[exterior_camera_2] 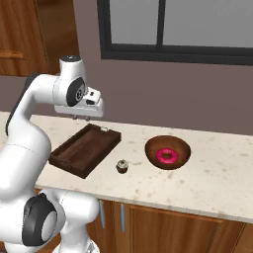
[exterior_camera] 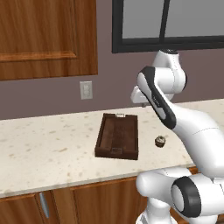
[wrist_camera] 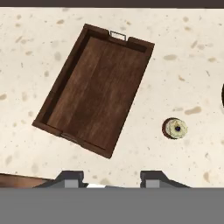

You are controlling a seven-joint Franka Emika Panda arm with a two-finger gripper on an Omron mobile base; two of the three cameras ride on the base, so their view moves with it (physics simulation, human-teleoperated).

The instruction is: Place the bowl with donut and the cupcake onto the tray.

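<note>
Counter point(exterior_camera_2: 217, 188): donut point(exterior_camera_2: 167, 156) in bowl point(exterior_camera_2: 181, 147)

cupcake point(exterior_camera_2: 122, 166) between tray point(exterior_camera_2: 69, 160), bowl point(exterior_camera_2: 184, 154)

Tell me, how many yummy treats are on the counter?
2. The donut sits inside the bowl, and the cupcake stands on the counter between the bowl and the tray.
</note>
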